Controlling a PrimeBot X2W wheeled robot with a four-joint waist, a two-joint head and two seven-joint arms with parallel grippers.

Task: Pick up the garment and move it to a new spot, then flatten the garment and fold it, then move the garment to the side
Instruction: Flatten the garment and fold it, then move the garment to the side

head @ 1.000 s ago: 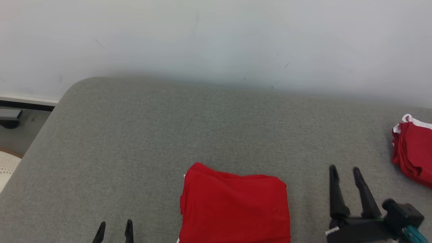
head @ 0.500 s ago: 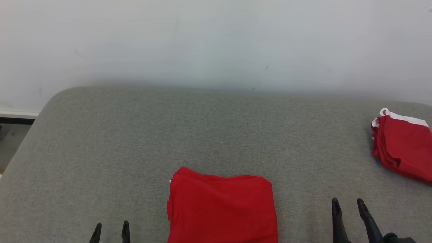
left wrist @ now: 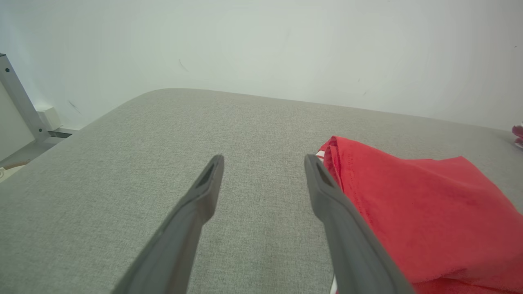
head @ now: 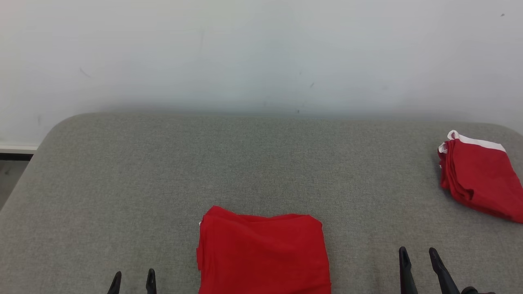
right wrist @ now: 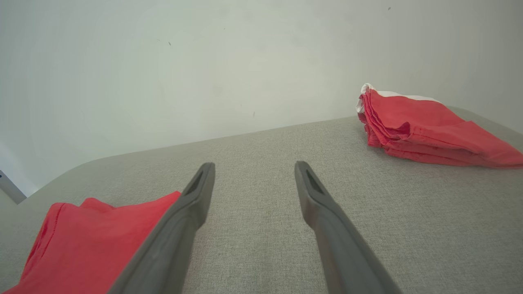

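Head view: garment right of left tool

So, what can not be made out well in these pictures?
Folded red garment: near edge cut off by the head view's bottom edge.
Second red pile: right end cut off by that view's right edge; piece count unclear.
Left pincer and right pincer: bodies below the same bottom edge.

Matt red cloth garment on a coarse grey woven fabric surface.
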